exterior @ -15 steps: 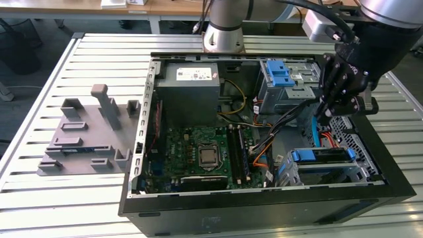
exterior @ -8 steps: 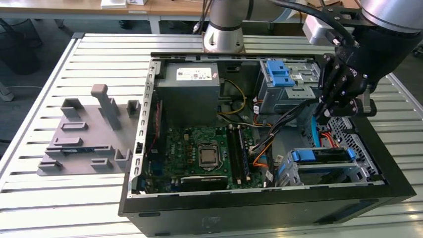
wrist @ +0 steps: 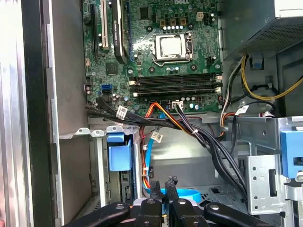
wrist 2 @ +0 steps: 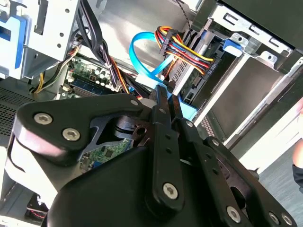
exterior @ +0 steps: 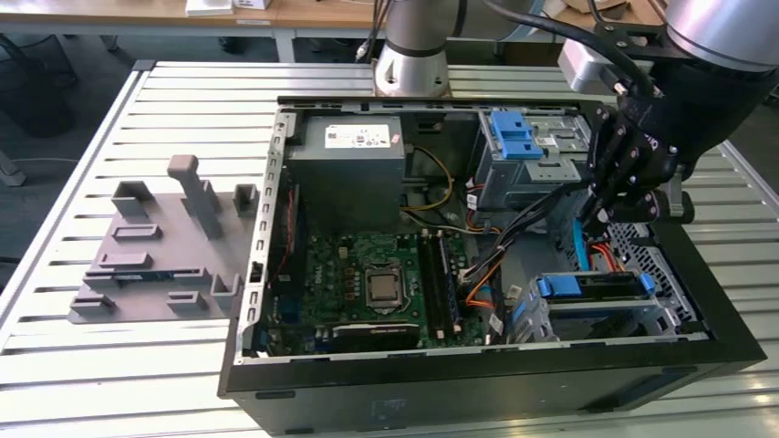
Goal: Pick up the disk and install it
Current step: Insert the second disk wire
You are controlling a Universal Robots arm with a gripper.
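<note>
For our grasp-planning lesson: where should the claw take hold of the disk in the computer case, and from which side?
The disk sits edge-up in the metal cage, so only its blue bracket is exposed. Probably pinch that bracket, coming from above through the case's open side.

We are seeing a silver-grey arm [exterior: 420, 46] with smooth round segments and black cables running along it. We are seeing a matte black hand [wrist 2: 163, 101] with jointed link fingers [wrist 2: 161, 142] pinned by silver round-headed screws, its two slim fingertips pressing together.
</note>
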